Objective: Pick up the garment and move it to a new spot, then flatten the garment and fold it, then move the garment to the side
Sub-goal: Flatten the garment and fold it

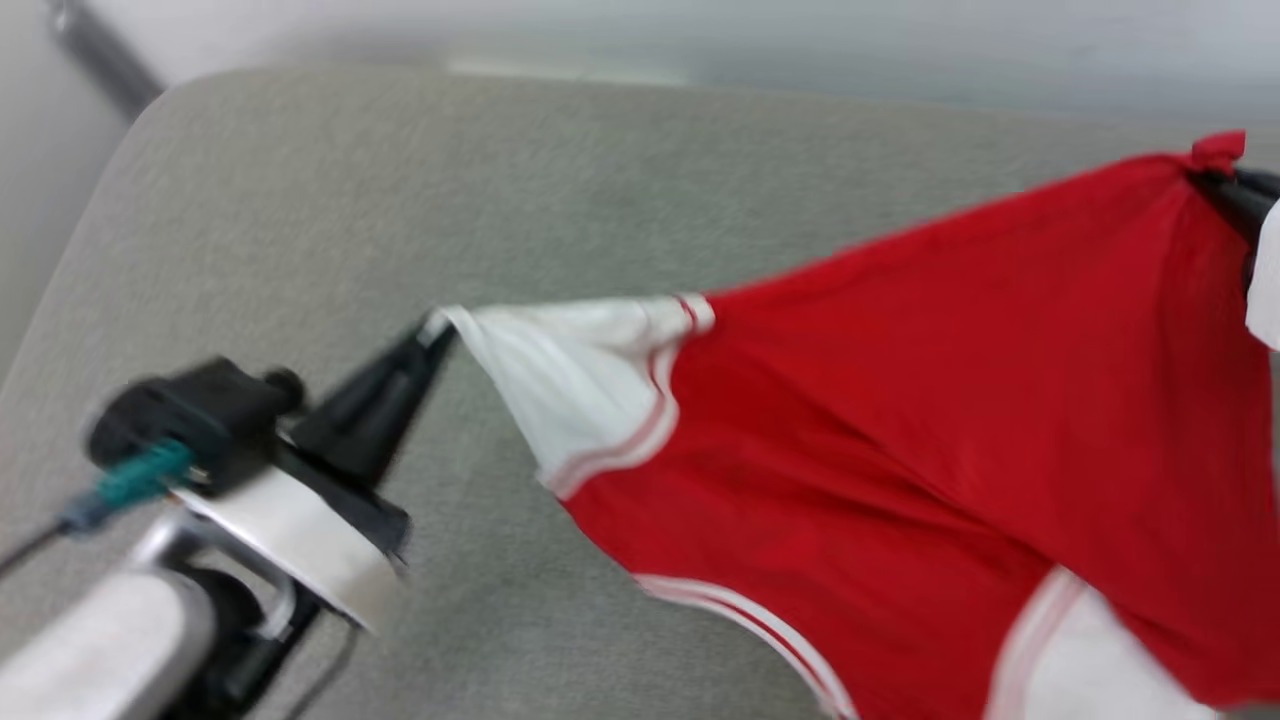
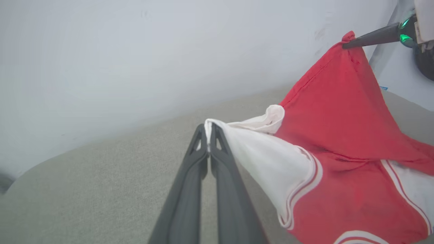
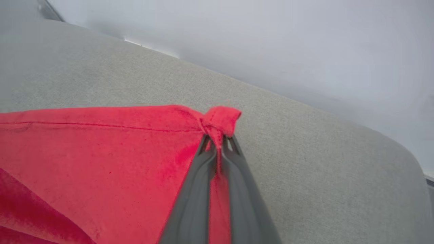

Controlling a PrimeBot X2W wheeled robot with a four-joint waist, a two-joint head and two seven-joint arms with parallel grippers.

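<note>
The garment (image 1: 900, 400) is a red shirt with white sleeves and red-white striped trim, held up and stretched between both grippers above the grey surface (image 1: 400, 200). My left gripper (image 1: 437, 328) is shut on the tip of a white sleeve (image 2: 268, 156), seen up close in the left wrist view (image 2: 208, 130). My right gripper (image 1: 1205, 172) is shut on a red hem corner (image 3: 220, 120) at the upper right, and its fingertips (image 3: 219, 140) pinch that cloth. The lettering and number are hidden; the plain side faces the head camera.
The grey fabric-covered surface (image 3: 305, 142) has a rounded corner at the far left (image 1: 170, 100), with a pale wall (image 2: 135, 51) behind it. The second white sleeve (image 1: 1090, 660) hangs at the lower right.
</note>
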